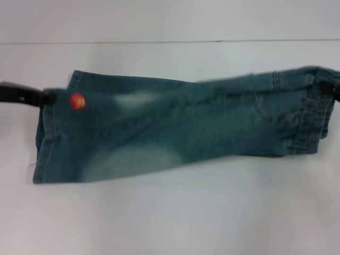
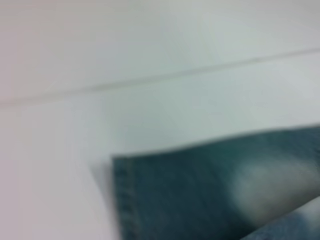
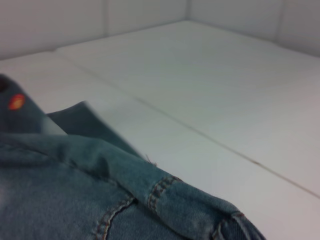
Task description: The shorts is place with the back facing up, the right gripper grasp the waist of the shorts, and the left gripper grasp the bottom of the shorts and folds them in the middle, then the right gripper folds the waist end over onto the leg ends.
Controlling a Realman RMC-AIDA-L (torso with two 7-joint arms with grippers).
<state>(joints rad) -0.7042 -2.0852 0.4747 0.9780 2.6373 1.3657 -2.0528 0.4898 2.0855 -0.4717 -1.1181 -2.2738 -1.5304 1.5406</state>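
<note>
The denim shorts (image 1: 175, 133) are folded in half lengthwise and stretched across the white table between both arms. At the left, my left gripper (image 1: 47, 98) is shut on the top corner of the leg ends (image 1: 45, 143), right beside the orange ball print (image 1: 77, 100). At the far right edge, only a dark bit of my right gripper (image 1: 328, 88) shows, shut on the gathered waist (image 1: 313, 114). The left wrist view shows a stitched hem (image 2: 125, 200) over the table. In the right wrist view the shorts (image 3: 60, 190) show a pocket seam, with the ball print (image 3: 16, 101) farther off.
White table (image 1: 170, 218) lies all around the shorts. A thin seam line (image 1: 159, 42) runs across the table behind them. A pale shadow shows under the shorts' near edge.
</note>
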